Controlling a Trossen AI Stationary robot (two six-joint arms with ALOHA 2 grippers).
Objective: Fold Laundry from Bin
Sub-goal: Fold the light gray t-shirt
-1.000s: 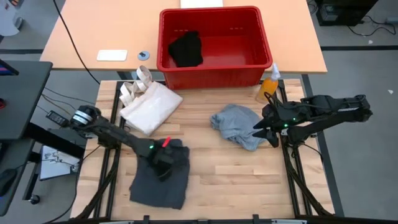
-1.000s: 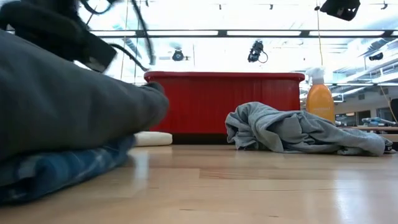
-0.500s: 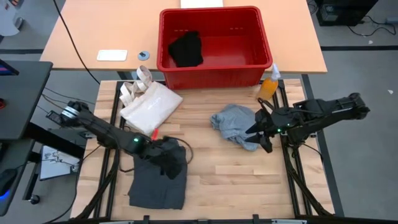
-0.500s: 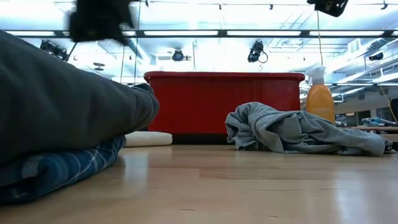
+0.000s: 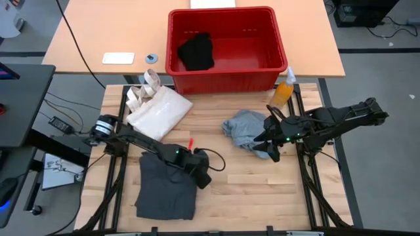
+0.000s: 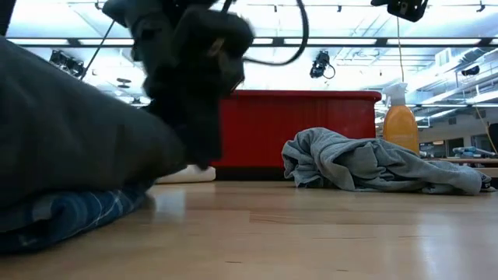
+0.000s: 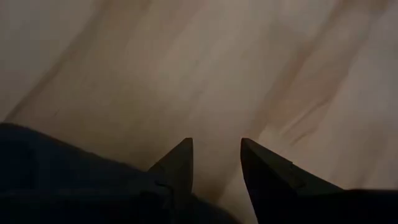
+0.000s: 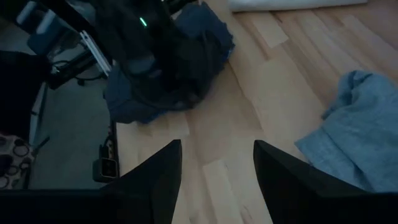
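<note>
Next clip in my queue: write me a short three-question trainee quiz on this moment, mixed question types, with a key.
1. True or false: the black piece lies inside the red bin.
2. Multiple choice: the light grey piece lies on the table
A. inside the tote bag
B. under the left gripper
C. beside the right gripper, in front of the bin
3. Fill in: the left gripper sits at the right edge of the folded ____ piece.

Key: 1 true. 2 C. 3 charcoal-grey; in the low view it rests on top of the plaid shirt. Both grippers' fingers show a gap with nothing between them in their wrist views.
</note>
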